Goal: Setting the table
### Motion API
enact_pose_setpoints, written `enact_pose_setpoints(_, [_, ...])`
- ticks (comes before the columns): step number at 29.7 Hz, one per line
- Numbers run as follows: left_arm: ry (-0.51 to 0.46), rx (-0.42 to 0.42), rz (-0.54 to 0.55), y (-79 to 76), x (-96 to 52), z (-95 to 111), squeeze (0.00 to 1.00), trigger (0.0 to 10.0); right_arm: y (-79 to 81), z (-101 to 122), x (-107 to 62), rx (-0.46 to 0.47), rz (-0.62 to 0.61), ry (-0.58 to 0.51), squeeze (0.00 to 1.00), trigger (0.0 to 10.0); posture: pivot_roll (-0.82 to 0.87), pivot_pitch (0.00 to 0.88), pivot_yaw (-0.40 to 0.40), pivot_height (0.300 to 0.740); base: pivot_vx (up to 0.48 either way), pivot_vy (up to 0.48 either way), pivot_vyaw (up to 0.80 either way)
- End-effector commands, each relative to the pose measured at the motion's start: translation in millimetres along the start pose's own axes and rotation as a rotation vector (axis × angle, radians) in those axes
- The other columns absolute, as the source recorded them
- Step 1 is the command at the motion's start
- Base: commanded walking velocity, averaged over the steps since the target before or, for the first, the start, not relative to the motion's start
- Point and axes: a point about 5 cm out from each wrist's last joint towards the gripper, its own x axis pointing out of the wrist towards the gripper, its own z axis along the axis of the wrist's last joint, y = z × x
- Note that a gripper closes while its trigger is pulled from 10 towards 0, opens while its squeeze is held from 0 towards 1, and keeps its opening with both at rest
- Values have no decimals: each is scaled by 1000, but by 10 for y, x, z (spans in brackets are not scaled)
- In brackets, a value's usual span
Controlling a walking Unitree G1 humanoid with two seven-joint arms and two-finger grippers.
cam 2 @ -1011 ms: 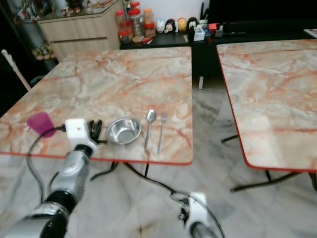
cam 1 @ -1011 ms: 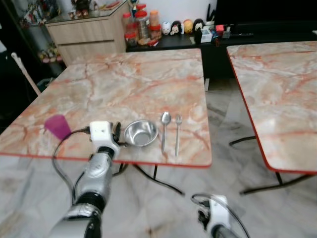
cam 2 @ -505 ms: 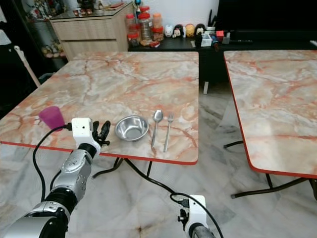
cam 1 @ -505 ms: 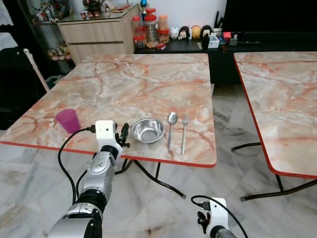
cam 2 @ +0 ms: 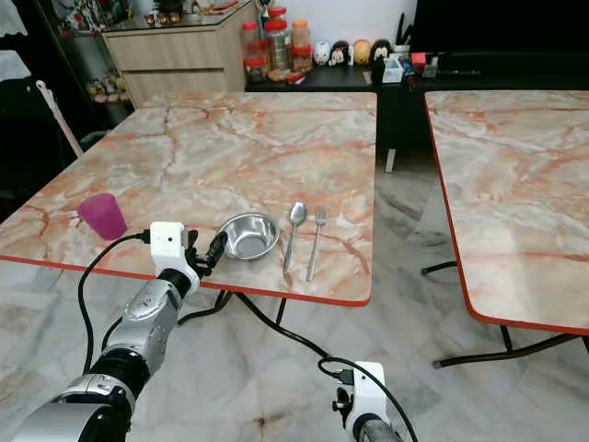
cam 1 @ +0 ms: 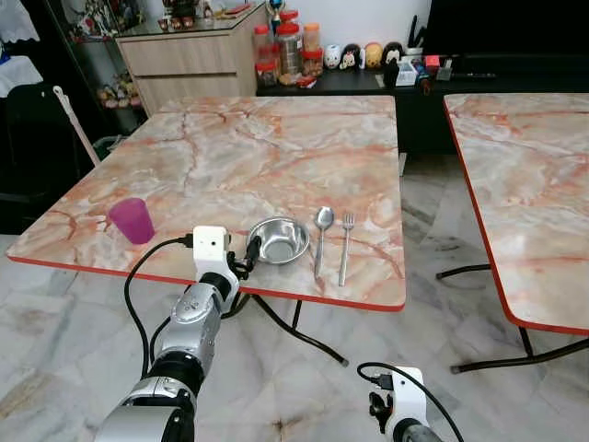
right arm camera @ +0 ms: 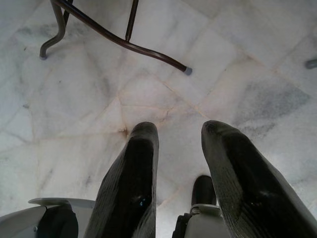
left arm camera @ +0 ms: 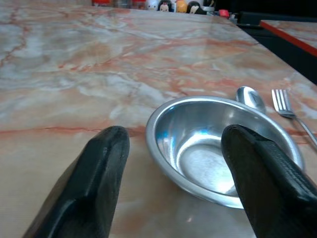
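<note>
While lined up on the steel bowl (left arm camera: 225, 151), left gripper (cam 1: 248, 253) sits spread wide, nothing held — bowl rim dead ahead between the fingers. Looks like the reach-and-grab step; next needs easing forward, then pinching the rim. Wrist view shows that gap up close; head view adds spoon (cam 1: 321, 235), fork (cam 1: 345, 244), pink cup (cam 1: 132, 220). Right gripper (right arm camera: 178, 163) hangs parted over floor.

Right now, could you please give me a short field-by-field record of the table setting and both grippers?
table: marble-patterned top with red edge
bowl: steel, upright, near the front edge
spoon: lying just right of the bowl
fork: lying right of the spoon, alongside it
cup: purple, upright, at the table's left side
left gripper: open, at the bowl's left rim, not gripping it
right gripper: open, hanging idle above the floor
</note>
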Motion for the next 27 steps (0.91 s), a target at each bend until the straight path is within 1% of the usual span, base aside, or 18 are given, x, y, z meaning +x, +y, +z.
enact_pose_setpoints(1, [-3,18,12,28,7,39,0,10000,27,-9,2,-7,6,6,0,10000,5,0,97,740,0,0,0])
enact_pose_setpoints(4, [17,-9,21,23,28,38,0,10000,31,-8,3,-7,7,6,0,10000,5,0,97,740,0,0,0])
enact_pose_setpoints(6, [64,-38,46,30,58,23,0,10000,33,-5,4,-8,9,6,0,10000,5,0,97,740,0,0,0])
enact_pose_setpoints(8, [75,-72,51,24,82,38,0,10000,33,-2,5,-7,9,5,0,10000,5,0,97,740,0,0,0])
enact_pose_setpoints(9, [82,-106,59,21,110,66,0,10000,35,-2,5,-7,10,5,0,10000,5,0,97,740,0,0,0])
enact_pose_setpoints(10, [82,-113,60,20,118,76,0,10000,36,-2,5,-7,10,5,0,10000,5,0,97,740,0,0,0])
enact_pose_setpoints(11, [70,-144,46,3,138,113,0,10000,36,-3,5,-6,10,5,0,10000,3,0,99,740,0,0,0])
enact_pose_setpoints(14, [73,-173,45,-5,162,148,0,10000,37,-4,5,-5,10,6,0,10000,3,0,99,740,0,0,0])
enact_pose_setpoints(17, [77,-176,46,-6,164,153,0,10000,37,-5,5,-5,10,6,0,10000,3,0,99,740,0,0,0])
enact_pose_setpoints(19, [70,-260,45,-34,231,254,0,10000,41,-20,2,-3,12,11,0,10000,2,0,100,740,0,0,0])
enact_pose_setpoints(20, [70,-260,45,-34,231,254,0,10000,41,-20,2,-3,12,11,0,10000,2,0,100,740,0,0,0])
enact_pose_setpoints(25, [138,-237,25,-94,259,220,0,10000,54,-15,4,-1,14,8,0,10000,1,0,103,740,0,0,0])
enact_pose_setpoints(27, [145,-243,21,-114,265,210,0,10000,52,-16,4,-1,14,9,0,10000,2,0,103,740,0,0,0])
